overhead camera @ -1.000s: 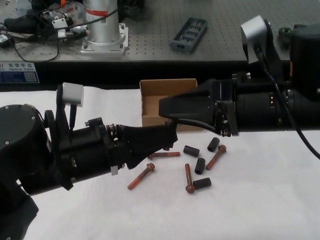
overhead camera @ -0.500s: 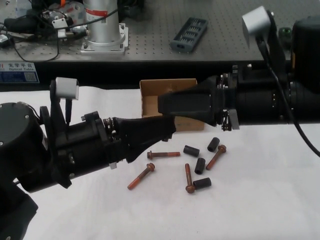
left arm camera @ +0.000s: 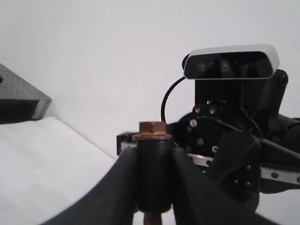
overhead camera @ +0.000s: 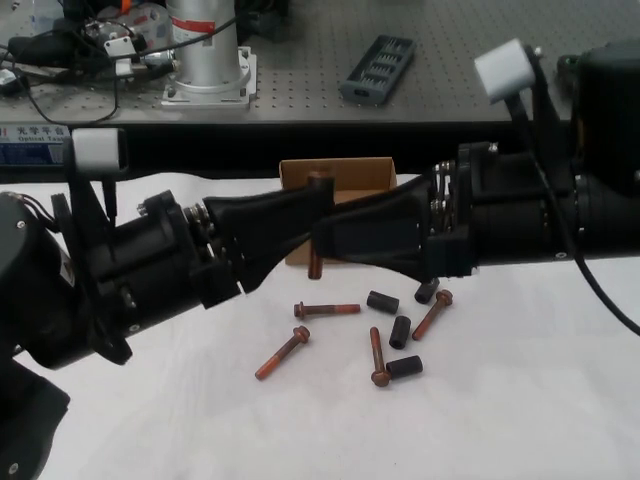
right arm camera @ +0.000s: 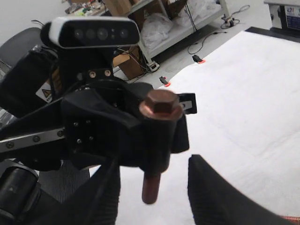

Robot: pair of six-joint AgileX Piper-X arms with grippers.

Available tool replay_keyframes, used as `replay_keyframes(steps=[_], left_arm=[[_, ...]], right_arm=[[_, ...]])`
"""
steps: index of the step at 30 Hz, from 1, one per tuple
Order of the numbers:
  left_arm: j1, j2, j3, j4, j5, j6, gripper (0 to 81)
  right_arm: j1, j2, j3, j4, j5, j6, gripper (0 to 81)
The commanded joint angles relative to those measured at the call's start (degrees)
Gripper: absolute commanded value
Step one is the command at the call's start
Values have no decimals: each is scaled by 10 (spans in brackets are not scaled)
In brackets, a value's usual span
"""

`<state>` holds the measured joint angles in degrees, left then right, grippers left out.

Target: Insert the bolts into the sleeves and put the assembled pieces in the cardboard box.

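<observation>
The sleeve (left arm camera: 152,164) with the bolt (left arm camera: 152,129) through it is held upright in the clamped left gripper (left arm camera: 153,187), just short of the cardboard box (overhead camera: 340,172) lying directly beyond, while the right gripper (right arm camera: 154,194) is spread apart and empty close beside the piece.

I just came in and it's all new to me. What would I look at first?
The left gripper pinches a black sleeve with a copper bolt standing upright through it. It is nose to nose with the open right gripper, in front of the cardboard box. Near them, loose bolts and loose sleeves lie scattered on the white cloth.
</observation>
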<state>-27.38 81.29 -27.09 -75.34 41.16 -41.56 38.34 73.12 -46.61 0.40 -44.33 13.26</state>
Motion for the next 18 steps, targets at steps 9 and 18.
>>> replay_keyframes(steps=[9, 18], left_arm=[[0, -6, -9, -32, 0, 43, 6], [0, -6, -44, 172, -18, 150, 6]], right_arm=[[1, 0, 2, 26, 0, -15, 337], [-27, -23, 2, 168, -4, -17, 337]])
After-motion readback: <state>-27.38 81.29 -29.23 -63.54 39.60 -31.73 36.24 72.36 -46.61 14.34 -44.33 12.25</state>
